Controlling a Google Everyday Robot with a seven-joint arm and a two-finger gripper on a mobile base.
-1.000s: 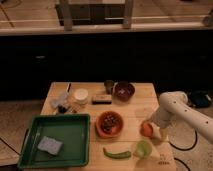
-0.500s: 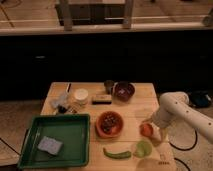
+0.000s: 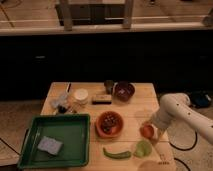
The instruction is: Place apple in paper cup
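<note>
Arm: white, jointed, entering from the right edge, elbow bent above the table's right side. Gripper (image 3: 150,131): lowered near the table's front-right corner, pointed down and leftward.

gripper (image 3: 151,131) mostly visible beside apple (image 3: 147,131), arm (image 3: 186,114) cut off at right edge

Clutter left of the end effector (image 3: 150,131)

Green tray (image 3: 75,131) with sponge (image 3: 50,145); orange bowl (image 3: 109,123); green pepper (image 3: 117,154); dark bowl (image 3: 124,91) beyond.
</note>
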